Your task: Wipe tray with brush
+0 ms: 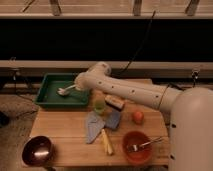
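The wooden table point(70, 145) is pale and plain, set in front of a long dark band of window with a light rail point(50, 65) running across behind it. At the back left corner sits the dark-green tray point(50, 100), its raised rim squared to the table edge. The brush point(65, 90) is held over the tray, white head toward the left, thin pale handle slanting up to the right. The gripper point(80, 86) sits at the tray's right side, right at the top of that handle, clamped on it. The white arm point(130, 91) reaches in from the right across the back of the table. Nearer me: a blue-grey cloth point(102, 121), a tan block point(115, 102), an orange fruit point(138, 117), a red bowl point(135, 147) with a fork point(145, 144) resting in it, and a dark metal bowl point(37, 150) at the front left
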{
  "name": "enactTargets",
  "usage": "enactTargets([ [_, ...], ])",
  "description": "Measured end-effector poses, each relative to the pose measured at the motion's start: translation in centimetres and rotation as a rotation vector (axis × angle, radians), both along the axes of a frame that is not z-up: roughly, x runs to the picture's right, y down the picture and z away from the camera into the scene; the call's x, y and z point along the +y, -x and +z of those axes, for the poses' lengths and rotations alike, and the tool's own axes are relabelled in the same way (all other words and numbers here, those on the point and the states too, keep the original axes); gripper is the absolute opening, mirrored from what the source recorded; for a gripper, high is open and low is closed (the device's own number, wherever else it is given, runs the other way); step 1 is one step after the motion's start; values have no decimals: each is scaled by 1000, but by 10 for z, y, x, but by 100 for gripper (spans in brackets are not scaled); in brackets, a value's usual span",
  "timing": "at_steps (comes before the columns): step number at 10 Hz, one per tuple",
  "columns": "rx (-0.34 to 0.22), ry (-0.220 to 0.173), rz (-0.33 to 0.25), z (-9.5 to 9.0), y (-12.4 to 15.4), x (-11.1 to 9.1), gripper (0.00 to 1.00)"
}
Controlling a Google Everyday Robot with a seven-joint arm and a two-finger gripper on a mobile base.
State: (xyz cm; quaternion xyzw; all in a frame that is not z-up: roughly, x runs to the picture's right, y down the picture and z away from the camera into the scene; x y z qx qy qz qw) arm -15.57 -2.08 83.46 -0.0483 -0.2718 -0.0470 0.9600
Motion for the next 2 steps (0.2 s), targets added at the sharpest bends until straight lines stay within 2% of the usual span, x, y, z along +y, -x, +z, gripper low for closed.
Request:
enactTargets([
  [2, -2, 0, -3, 0, 3, 1, 33],
])
